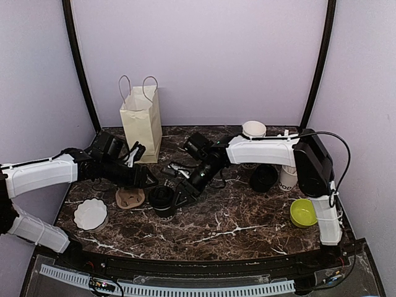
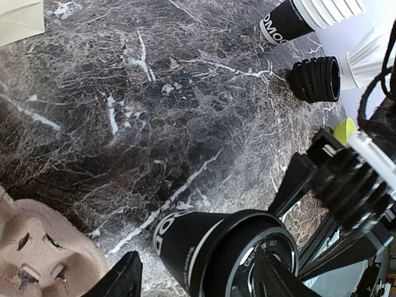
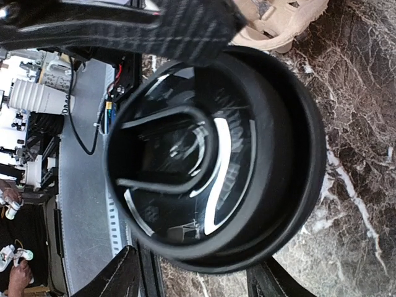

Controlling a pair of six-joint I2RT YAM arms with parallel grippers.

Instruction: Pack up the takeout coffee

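Squarely, lidded cup (image 2: pixel 207 244) sits between the two tools.

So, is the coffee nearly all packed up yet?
Not yet. Done: one coffee cup has its black lid on. In hand: it stands on the table between the left gripper and the right gripper, jaws apart. Left: it has yet to go into the empty-looking cardboard carrier beside it, and the paper bag waits at the back.

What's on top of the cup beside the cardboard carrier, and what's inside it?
A round black lid sits on the cup, covering its mouth. Whatever is inside cannot be seen.
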